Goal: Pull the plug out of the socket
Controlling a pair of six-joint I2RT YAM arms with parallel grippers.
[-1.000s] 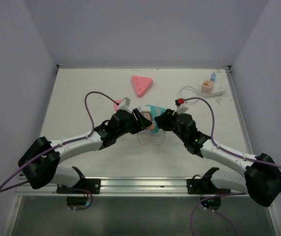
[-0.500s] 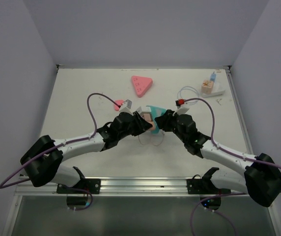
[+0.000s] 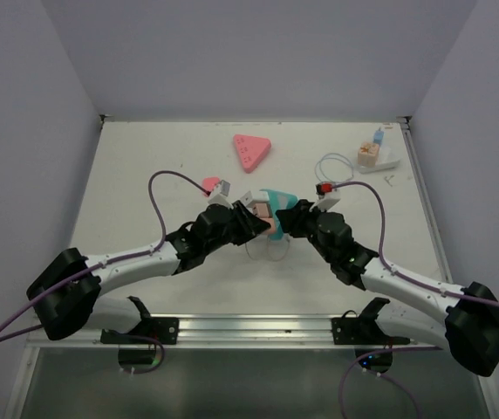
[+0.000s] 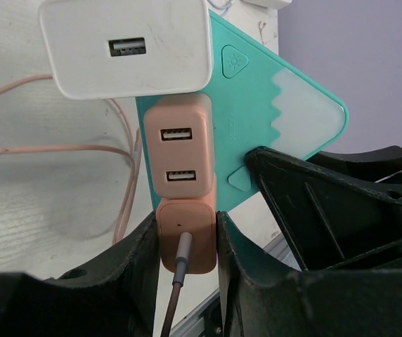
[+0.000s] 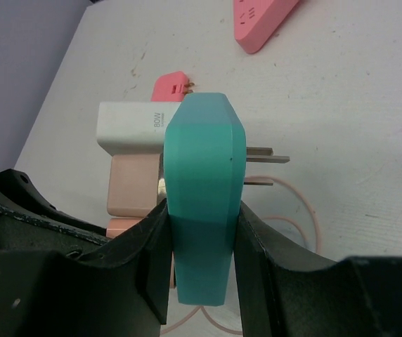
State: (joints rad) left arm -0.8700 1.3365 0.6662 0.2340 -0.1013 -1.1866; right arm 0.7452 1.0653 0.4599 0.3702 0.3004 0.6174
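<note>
We find the left pincer (image 4: 185, 246) clamped on the peach plug (image 4: 187, 223), one finger on each side (the cord runs down between them). The plug sits against the teal socket (image 4: 292, 119), just below a peach adapter (image 4: 180, 154) and a white charger (image 4: 127, 45). The socket is near the middle of the surface (image 3: 145, 166), between the two arms. The right pincer (image 5: 202, 235) is clamped on the socket's edges, beside its bare prongs (image 5: 264, 158).
</note>
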